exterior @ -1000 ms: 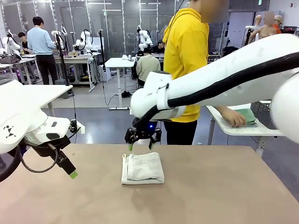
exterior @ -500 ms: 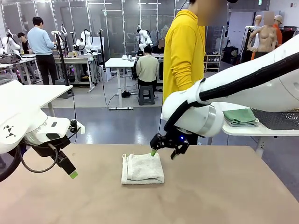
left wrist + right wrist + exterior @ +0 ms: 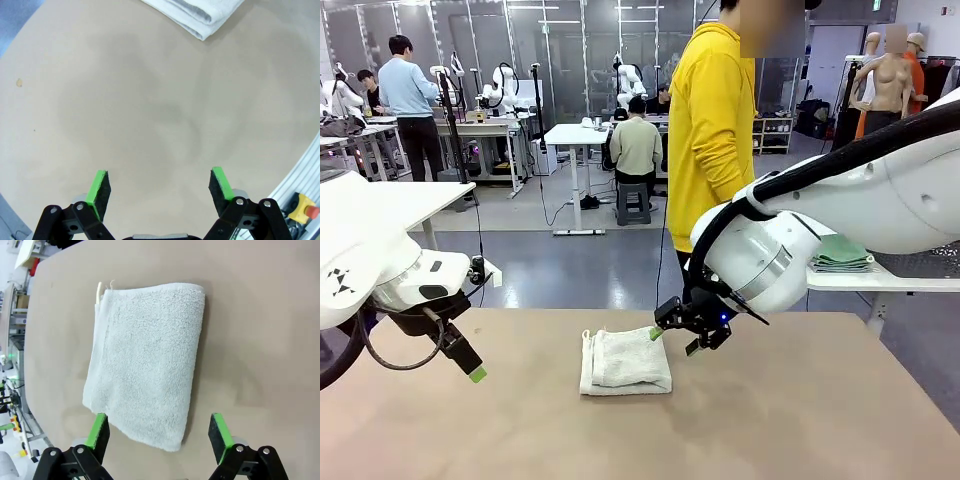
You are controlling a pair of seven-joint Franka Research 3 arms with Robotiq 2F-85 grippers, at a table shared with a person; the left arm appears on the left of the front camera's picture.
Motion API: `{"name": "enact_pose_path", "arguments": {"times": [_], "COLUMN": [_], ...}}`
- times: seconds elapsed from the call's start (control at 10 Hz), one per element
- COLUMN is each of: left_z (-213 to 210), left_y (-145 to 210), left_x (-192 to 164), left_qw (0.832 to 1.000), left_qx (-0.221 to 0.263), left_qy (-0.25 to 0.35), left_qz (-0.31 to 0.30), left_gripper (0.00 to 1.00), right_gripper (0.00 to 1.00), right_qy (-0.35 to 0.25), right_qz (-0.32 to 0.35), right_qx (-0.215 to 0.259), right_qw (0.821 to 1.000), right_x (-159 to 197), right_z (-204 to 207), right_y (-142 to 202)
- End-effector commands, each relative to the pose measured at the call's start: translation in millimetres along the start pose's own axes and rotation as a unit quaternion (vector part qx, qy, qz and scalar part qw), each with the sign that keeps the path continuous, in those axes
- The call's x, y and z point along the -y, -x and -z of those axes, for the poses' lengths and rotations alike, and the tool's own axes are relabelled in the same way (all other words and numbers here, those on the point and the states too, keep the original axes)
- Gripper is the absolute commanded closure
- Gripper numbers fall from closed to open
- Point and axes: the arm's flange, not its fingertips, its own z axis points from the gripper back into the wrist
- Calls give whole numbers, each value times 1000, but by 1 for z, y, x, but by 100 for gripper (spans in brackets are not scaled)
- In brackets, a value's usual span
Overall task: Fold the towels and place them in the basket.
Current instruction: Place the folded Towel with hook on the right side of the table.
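**A:** What's the biggest thing there?
**B:** The tan table [image 3: 800, 420]. The right arm [image 3: 860, 200] comes in over its right edge and bends down toward the middle. The left arm [image 3: 360, 250] hangs over the left part.

**A:** Is anyone across from the robot?
**B:** A person [image 3: 710, 130] in a yellow hoodie stands past the far edge, side-on. Beside them is a white side table [image 3: 860, 280] with folded green cloths [image 3: 840, 252] on it.

**A:** Where's the towel?
**B:** The towel [image 3: 625, 362] lies flat on the table, folded into an off-white rectangle. It sits about midway between the left and right edges and nearer the far edge than the near one.

**A:** And the right gripper?
**B:** The right gripper [image 3: 673, 341] is at the towel's far right corner, spread wide and holding nothing. One green pad is at the cloth's edge, but I cannot tell whether it touches. In the right wrist view the towel [image 3: 145, 365] lies ahead of the right gripper [image 3: 159, 432], with one corner between the pads.

**A:** And the left gripper?
**B:** The left gripper [image 3: 470, 368] is also spread wide and empty, well apart from the towel. In its wrist view the left gripper [image 3: 160, 190] is above bare tabletop, and a folded corner of the towel [image 3: 200, 15] shows at the top.

**A:** What's the smallest thing?
**B:** A loop [image 3: 101, 289] at the towel's far left corner.
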Motion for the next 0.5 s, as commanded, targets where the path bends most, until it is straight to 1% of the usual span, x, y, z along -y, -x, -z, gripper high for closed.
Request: {"name": "enact_pose_path", "arguments": {"times": [0.0,0.4], "left_z": [1,1], "left_y": [-3,-3], "left_x": [0,0], "left_qw": [1000,1000], "left_qx": [0,0], "left_qy": [-5,-5], "left_qz": [-6,-6], "left_gripper": [0,0], "right_gripper": [0,0], "right_qy": [-41,-52], "right_qz": [0,5], "right_qx": [-6,-16], "right_qw": [999,998], "right_x": [11,10], "right_z": [13,38], "right_y": [-7,-13]}}
